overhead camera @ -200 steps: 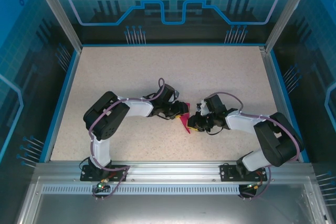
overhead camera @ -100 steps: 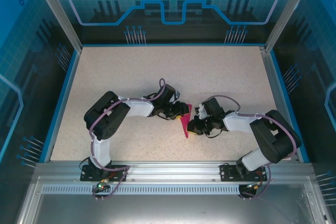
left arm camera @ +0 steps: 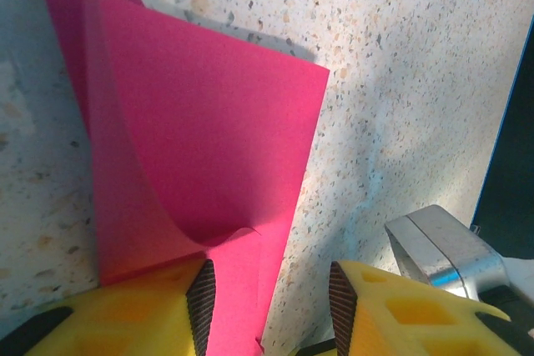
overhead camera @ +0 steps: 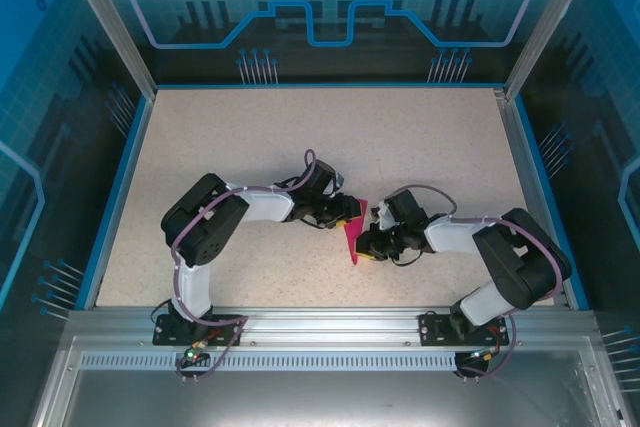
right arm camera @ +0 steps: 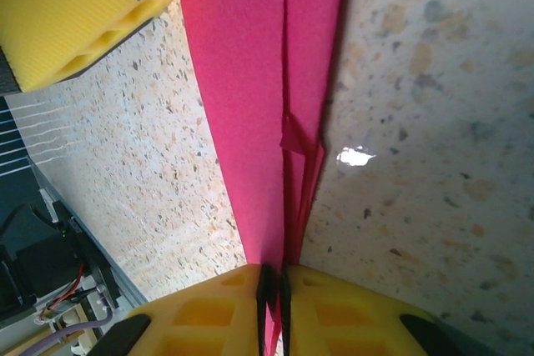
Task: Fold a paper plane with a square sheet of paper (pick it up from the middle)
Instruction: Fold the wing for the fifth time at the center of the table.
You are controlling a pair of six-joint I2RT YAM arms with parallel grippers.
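Speckled worktop [overhead camera: 250,137], top view.
- Left gripper [overhead camera: 343,211]: left of frame centre; jaws spread, not clamped; edge of folded magenta paper sheet [overhead camera: 352,237] runs between them, against one pad.
- Sheet: narrow pointed wedge at frame centre, between both grippers.
- Right gripper [overhead camera: 366,245]: just right of centre; jaws pressed together, pinching sheet's layers.

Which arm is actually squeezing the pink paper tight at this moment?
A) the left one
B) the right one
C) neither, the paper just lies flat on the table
B: the right gripper has its yellow fingers closed together on the pink paper. The left gripper has its fingers apart, with a gap showing beside the paper's edge.
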